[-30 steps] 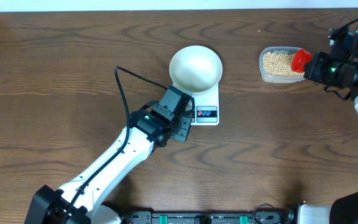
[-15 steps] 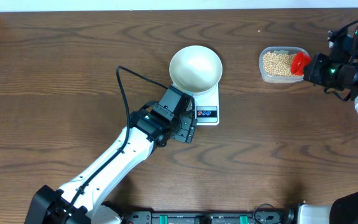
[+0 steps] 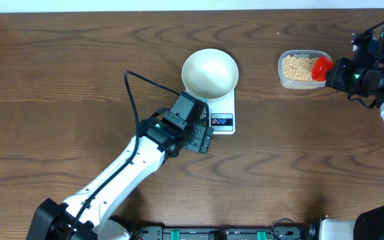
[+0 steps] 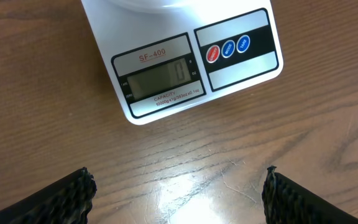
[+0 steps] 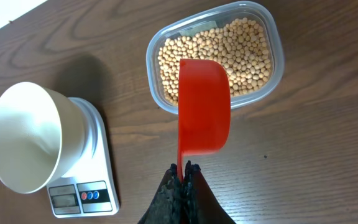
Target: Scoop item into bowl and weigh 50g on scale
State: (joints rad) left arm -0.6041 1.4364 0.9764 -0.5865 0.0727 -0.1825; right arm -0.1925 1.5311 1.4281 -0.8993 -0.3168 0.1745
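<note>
Scooping not begun: white bowl [image 3: 209, 72] sitting empty on scale [image 4: 166, 59].
Right claw [image 5: 182, 171] clamping red scoop [image 5: 204, 106] over soybeans [image 5: 241, 50] tub [image 5: 277, 62]; left claw [image 4: 176, 186] hanging apart near scale.

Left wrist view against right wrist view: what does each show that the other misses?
Only left wrist: the display close enough to read, showing 0, and the left gripper, open, with bare table between its fingers.
Only right wrist: the right gripper shut on the red scoop, the tub of beans, and the bowl seen whole, its inside empty.
Both: the scale on the wood table; the left wrist catches only a white sliver above it, probably the bowl.
</note>
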